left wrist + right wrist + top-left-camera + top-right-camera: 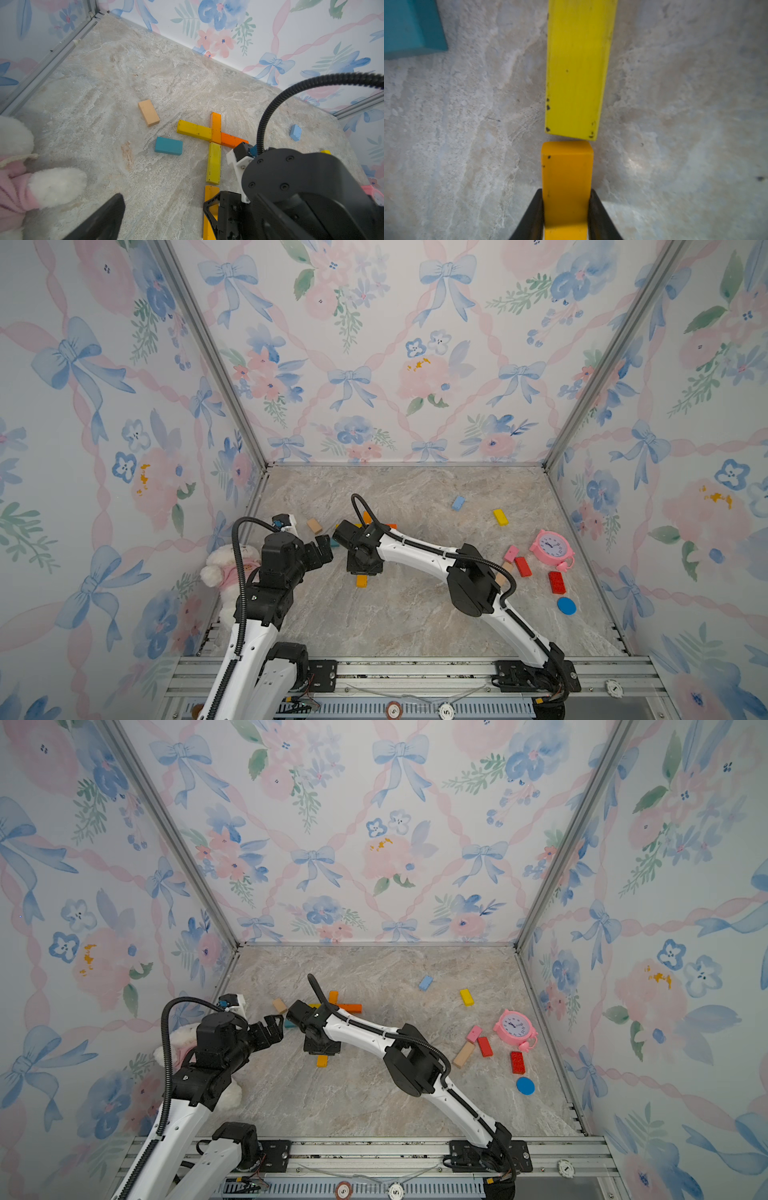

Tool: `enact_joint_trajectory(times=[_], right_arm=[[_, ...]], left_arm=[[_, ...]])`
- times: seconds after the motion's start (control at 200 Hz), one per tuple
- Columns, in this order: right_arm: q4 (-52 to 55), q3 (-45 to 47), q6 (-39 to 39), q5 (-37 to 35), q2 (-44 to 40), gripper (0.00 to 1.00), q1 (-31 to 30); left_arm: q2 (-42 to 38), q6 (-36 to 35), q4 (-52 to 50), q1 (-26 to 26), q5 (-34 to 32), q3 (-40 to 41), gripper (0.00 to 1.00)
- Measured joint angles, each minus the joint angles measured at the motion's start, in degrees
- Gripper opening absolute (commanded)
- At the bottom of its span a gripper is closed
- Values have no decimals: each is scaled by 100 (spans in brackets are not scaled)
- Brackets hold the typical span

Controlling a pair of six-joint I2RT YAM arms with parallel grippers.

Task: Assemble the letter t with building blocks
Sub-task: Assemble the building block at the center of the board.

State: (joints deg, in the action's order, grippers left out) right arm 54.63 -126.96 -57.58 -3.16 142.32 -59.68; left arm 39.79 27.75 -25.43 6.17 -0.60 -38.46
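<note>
My right claw (565, 192) is pinched narrow on the sides of the amber block (566, 166), nearest me at the foot of the stem. Its far end stops just short of the yellow block (577, 72) and sits slightly out of line. I'd ease it forward until the ends meet, square it up, then open and lift straight off without dragging. Beyond that, the yellow bar (194, 130), the orange centre block (215, 126) and the orange arm (231, 140) form the cross, so any push should be gentle. My left claw (274, 1028) hangs spread wide on the left, holding nothing, near the teal block (168, 145).
</note>
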Motion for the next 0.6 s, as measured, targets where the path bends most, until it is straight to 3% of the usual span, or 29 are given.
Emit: enact_joint_trajectory(times=[0.405, 0.595], right_arm=[[-20, 0, 17, 20, 22, 40, 7], [-31, 17, 15, 20, 22, 35, 11]], left_arm=[[0, 0, 0, 0, 42, 0, 98], [0, 0, 0, 0, 44, 0, 98]])
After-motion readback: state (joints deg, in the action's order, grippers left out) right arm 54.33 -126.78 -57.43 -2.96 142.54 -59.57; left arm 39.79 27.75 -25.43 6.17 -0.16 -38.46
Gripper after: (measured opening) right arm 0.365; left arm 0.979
